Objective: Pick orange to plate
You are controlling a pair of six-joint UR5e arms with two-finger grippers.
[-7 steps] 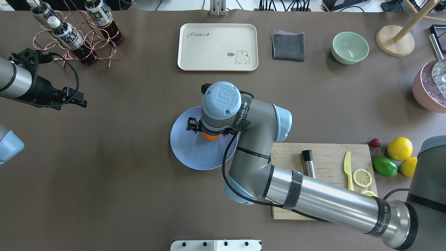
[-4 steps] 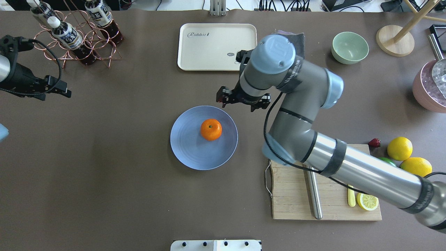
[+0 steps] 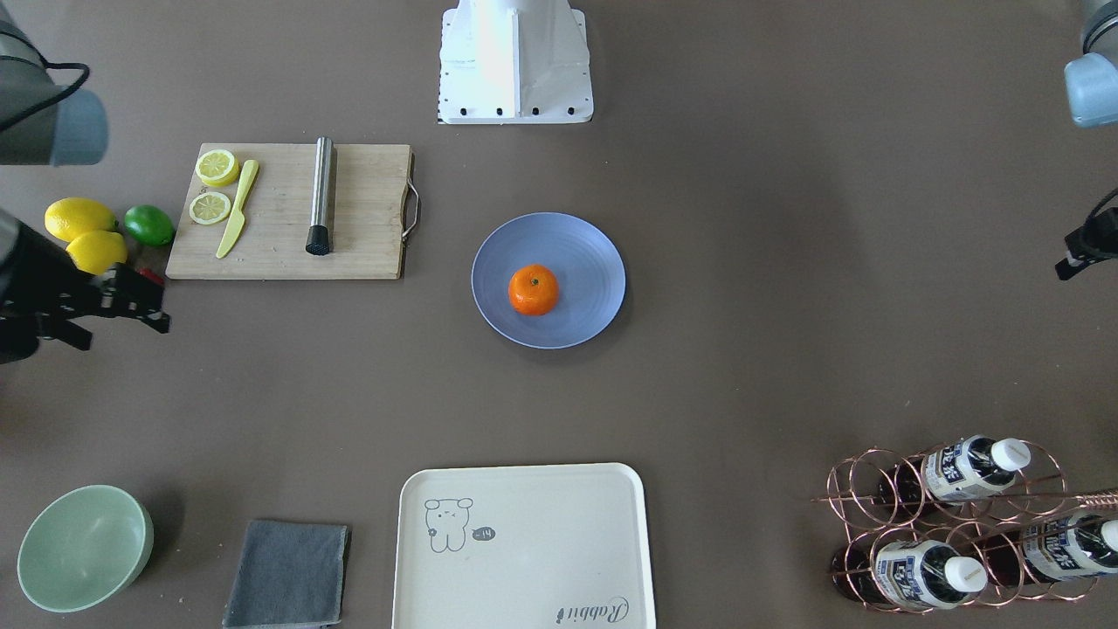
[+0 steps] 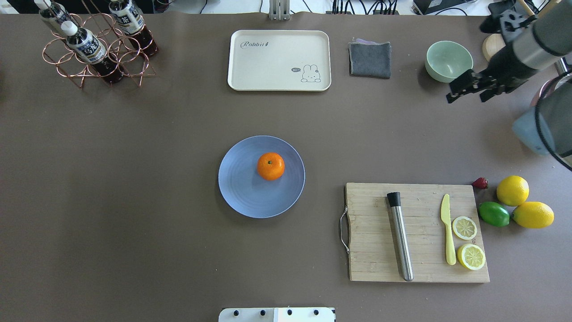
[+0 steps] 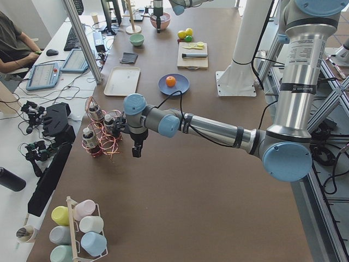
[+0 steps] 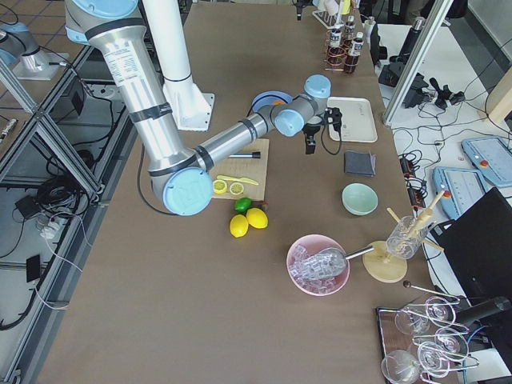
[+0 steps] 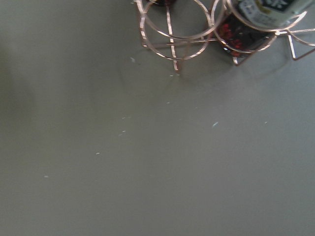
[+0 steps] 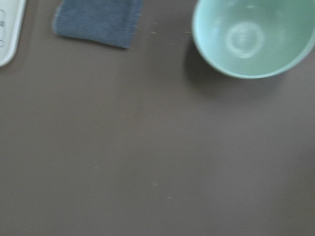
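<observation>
Read the clock on the overhead view, with the plate at the hub and 6 o'clock toward the robot.

Nearest the robot is the cutting board point(image 4: 371, 232) at 4 o'clock, well apart from the plate. It has no part in this job.

At the hub, the plate point(image 4: 241, 192) lies flat with the orange point(image 4: 270, 166) resting on it. The stem dot faces up, and the fruit is a little off centre toward 1 o'clock, inside the rim. Nothing touches it, so I judge the placing done. It sits on the shallow floor, where the rim should stop a roll.

Farther out, at 2 o'clock, the right gripper point(image 4: 468, 91) hangs just beside the pale green bowl point(image 4: 431, 67). Its fingers are apart and hold nothing. It is still on the move, far enough off that the fruit isn't knocked.

The left gripper point(image 3: 1083, 249) sits out around 9 to 10 o'clock, next to the bottle rack point(image 4: 96, 58) and beyond the overhead frame's edge. You see only part of it, but its fingers are apart.

If you want a check, confirm the orange is at rest before you close the run.
</observation>
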